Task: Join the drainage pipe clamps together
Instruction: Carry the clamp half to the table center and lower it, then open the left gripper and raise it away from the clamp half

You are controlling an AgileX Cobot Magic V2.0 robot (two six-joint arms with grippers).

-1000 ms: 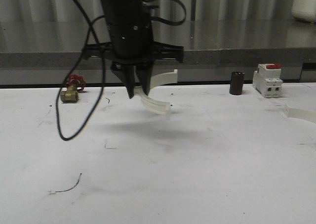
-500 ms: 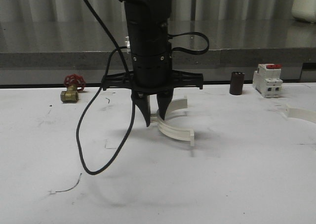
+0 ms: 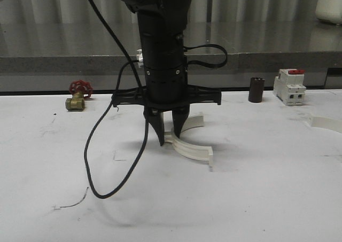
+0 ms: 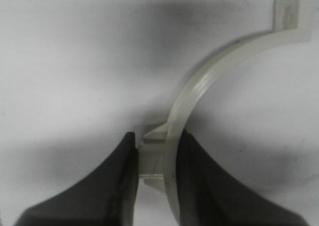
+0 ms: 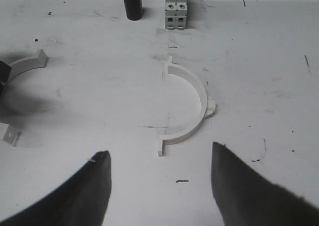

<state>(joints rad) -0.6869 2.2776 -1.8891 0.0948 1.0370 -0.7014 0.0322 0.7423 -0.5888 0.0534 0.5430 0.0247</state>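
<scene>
My left gripper (image 3: 166,138) is shut on one white drainage pipe clamp (image 3: 192,148) near the table's middle. Its fingers pinch the band at a small side lug (image 4: 154,156), and the arc curves away to a flat end tab (image 4: 291,14). The clamp hangs low, its lower end at the table surface. The other drainage pipe clamp (image 5: 197,91) lies flat on the table, at the right edge of the front view (image 3: 327,123). My right gripper (image 5: 159,150) hovers open just short of that clamp, with nothing between its fingers. The held clamp (image 5: 25,64) is also in the right wrist view.
A brass valve with a red handle (image 3: 77,95) sits at the back left. A black cylinder (image 3: 256,90) and a white switch with a red top (image 3: 289,86) stand at the back right. A black cable (image 3: 99,162) loops down from the left arm.
My left arm has carried the clamp rightward and down, from well above the table to just at its surface. The clamp on the right has not moved.
</scene>
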